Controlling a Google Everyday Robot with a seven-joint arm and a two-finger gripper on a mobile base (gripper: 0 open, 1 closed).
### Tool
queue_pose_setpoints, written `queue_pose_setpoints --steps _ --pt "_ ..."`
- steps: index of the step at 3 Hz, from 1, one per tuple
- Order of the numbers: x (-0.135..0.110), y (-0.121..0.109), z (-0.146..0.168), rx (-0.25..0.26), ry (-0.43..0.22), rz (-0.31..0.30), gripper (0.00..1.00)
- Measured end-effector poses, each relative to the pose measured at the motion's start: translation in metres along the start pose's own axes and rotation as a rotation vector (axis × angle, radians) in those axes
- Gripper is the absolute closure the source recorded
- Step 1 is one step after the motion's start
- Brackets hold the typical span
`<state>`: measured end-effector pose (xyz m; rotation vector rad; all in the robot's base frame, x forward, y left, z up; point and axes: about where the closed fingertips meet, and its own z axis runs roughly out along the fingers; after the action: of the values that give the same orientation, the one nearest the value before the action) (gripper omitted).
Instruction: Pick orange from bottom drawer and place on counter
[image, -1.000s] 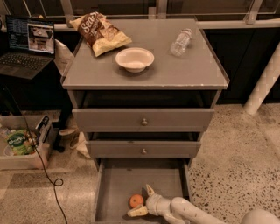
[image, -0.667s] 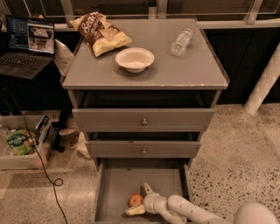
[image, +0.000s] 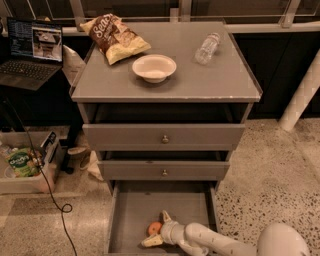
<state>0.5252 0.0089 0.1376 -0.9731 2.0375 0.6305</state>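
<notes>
The bottom drawer (image: 131, 220) is pulled out, with a flat grey floor. The orange (image: 154, 228) lies near its front middle. My gripper (image: 157, 229) reaches in from the lower right on a white arm. Its two pale fingers are spread, one above and one below the orange, which sits between them. The counter (image: 170, 82) is the grey cabinet top above.
On the counter are a chip bag (image: 114, 36), a white bowl (image: 154, 67) and a clear plastic bottle (image: 207, 48). The two upper drawers (image: 163, 136) are slightly open. A laptop (image: 31, 52) stands at the left, a bin (image: 22, 167) and cable on the floor.
My gripper has shifted slightly left, bringing its fingers further around the orange. The orange has not visibly moved.
</notes>
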Motion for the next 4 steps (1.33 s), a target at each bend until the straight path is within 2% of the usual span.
queue_pose_setpoints --steps 1,4 --pt "0.0000 0.0000 0.0000 0.000 0.000 0.000 0.14" --pt "0.0000 0.0001 0.0001 0.000 0.000 0.000 0.84"
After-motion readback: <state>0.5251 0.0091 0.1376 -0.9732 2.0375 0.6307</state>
